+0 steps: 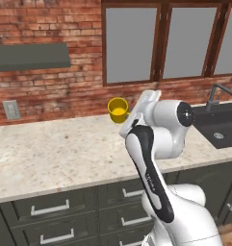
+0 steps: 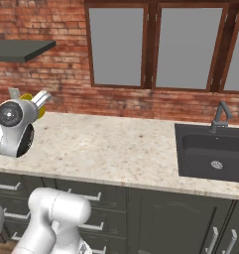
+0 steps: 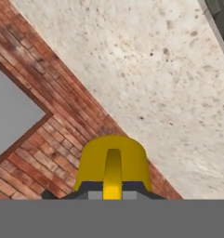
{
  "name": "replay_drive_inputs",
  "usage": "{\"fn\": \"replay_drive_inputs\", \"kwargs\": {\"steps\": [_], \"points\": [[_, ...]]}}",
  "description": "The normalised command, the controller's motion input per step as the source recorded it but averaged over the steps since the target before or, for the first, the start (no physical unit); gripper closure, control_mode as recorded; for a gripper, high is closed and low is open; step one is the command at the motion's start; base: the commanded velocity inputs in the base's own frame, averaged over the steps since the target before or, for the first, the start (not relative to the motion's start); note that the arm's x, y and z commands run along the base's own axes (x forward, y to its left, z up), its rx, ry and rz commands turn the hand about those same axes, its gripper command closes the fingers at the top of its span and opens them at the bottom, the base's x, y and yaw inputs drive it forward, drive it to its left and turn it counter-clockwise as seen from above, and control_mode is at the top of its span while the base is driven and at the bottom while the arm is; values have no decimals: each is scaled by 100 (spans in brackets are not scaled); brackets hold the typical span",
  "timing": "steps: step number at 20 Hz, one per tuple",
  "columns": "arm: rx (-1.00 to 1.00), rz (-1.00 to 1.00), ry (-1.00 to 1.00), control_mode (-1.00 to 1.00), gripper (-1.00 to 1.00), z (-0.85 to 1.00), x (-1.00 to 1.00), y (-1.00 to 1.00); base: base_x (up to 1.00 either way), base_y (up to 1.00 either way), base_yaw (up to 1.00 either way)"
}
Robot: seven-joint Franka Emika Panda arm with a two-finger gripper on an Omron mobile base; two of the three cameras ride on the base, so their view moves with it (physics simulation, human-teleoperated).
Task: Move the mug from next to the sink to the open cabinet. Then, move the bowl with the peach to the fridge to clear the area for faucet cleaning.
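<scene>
Yellow mug [image 1: 118, 110] clamped in fingers [image 3: 92, 191], lifted above counter [image 1: 55, 153].

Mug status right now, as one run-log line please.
mug: lifted above counter, left of sink | pincer: shut on mug handle | cabinet shelf: upper left, not yet reached

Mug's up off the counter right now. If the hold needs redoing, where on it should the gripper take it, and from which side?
Take the mug by its loop handle, coming from the handle side. In the hand view the handle faces the gripper head-on, a slim bar that shut jaws can span, while the round body looks too wide. The gripper is shut on it there now, and the mug hangs above the counter.
</scene>
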Motion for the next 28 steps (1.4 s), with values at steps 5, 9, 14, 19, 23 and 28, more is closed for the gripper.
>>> {"fn": "replay_drive_inputs", "kwargs": {"steps": [5,9,14,19,23,28], "points": [[2,1,1,100,100,0,-4,1,-28,33,24],[0,0,0,100,100,0,0,0,-3,90,34],[0,0,0,100,100,0,0,0,0,95,50],[0,0,0,100,100,0,0,0,0,15,95],[0,0,0,100,100,0,0,0,0,8,96],[0,0,0,100,100,0,0,0,0,5,95]]}}
